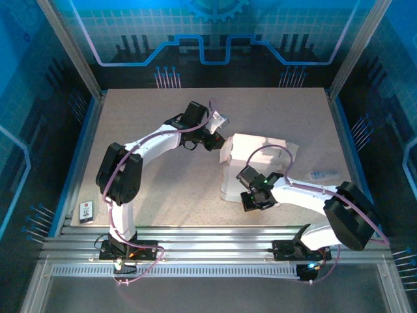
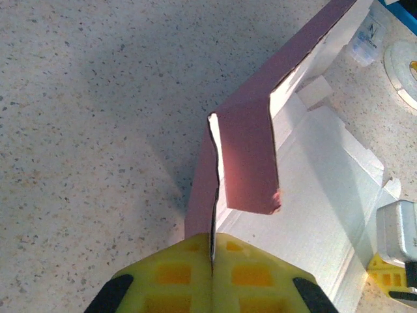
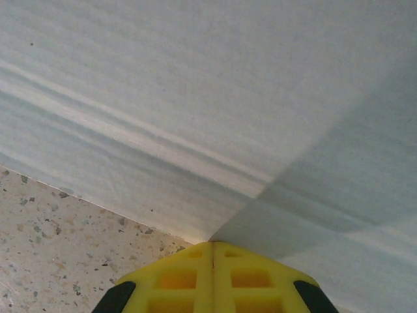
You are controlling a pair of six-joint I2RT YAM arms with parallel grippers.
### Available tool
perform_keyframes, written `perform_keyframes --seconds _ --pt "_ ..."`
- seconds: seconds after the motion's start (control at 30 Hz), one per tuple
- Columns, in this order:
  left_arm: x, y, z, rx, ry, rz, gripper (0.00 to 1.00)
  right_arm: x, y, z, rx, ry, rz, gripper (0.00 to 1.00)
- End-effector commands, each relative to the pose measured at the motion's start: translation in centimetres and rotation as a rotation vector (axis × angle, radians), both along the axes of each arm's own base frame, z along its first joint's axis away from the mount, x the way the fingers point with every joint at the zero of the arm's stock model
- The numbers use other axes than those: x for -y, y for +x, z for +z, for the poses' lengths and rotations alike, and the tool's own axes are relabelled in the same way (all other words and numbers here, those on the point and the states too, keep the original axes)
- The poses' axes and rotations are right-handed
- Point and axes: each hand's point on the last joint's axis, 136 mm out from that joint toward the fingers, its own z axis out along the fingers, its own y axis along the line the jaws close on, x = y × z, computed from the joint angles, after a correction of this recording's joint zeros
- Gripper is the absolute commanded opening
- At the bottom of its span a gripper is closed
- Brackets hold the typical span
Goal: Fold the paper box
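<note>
The paper box [image 1: 257,153] lies partly folded at the middle of the table [image 1: 143,117], its pale inner side up. In the left wrist view its pink wall [image 2: 244,156] stands upright with a flap bent over the white inside [image 2: 319,189]. My left gripper [image 2: 213,246] is shut on the edge of that pink wall, at the box's far left corner [image 1: 220,145]. My right gripper [image 3: 212,244] is shut with the creased white sheet [image 3: 215,98] pinched at its fingertips, at the box's near side [image 1: 244,193].
A tiny dark card [image 1: 87,210] lies near the front left corner. A small clear packet [image 1: 324,175] lies to the right of the box. Metal rails [image 1: 215,241] run along the near edge. Frame posts stand at the back corners.
</note>
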Motion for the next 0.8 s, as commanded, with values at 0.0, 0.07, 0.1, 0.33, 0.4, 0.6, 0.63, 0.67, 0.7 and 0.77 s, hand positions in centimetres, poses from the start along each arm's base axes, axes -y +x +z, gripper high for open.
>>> perform_keyframes --seconds 0.0,0.07,0.1,0.33,0.4,0.6,0.63,0.67,0.7,0.77 --pt "0.7 -2.0 0.2 -0.076 0.016 -0.020 0.00 -4.2 0.6 -0.6 0.001 0.149 0.035 0.05" --pt "0.8 -2.2 -0.3 -0.082 0.029 -0.015 0.00 -4.6 0.6 -0.4 0.003 0.161 0.039 0.05" --pt "0.8 -2.3 -0.5 -0.084 0.031 -0.013 0.00 -4.9 0.5 -0.4 0.002 0.167 0.043 0.04" --pt "0.8 -2.6 -1.9 -0.064 0.043 0.032 0.00 -6.5 0.4 0.3 0.006 0.210 0.078 0.04" --pt "0.6 -2.6 -2.3 -0.063 0.045 0.050 0.00 -7.0 0.4 0.6 0.009 0.230 0.088 0.04" --pt "0.4 -2.1 -2.5 -0.046 0.050 0.073 0.00 -8.3 0.5 1.5 0.013 0.290 0.119 0.03" --pt "0.5 -2.0 -2.5 -0.046 0.048 0.073 0.00 -8.5 0.5 1.6 0.012 0.298 0.123 0.03" --pt "0.5 -2.0 -2.4 -0.047 0.047 0.073 0.00 -8.8 0.6 1.7 0.014 0.309 0.126 0.03" --pt "0.6 -1.8 -2.3 -0.046 0.048 0.071 0.00 -9.1 0.6 1.8 0.014 0.322 0.130 0.03" --pt "0.6 -1.8 -2.1 -0.044 0.050 0.068 0.00 -9.8 0.8 2.0 0.014 0.347 0.142 0.03"
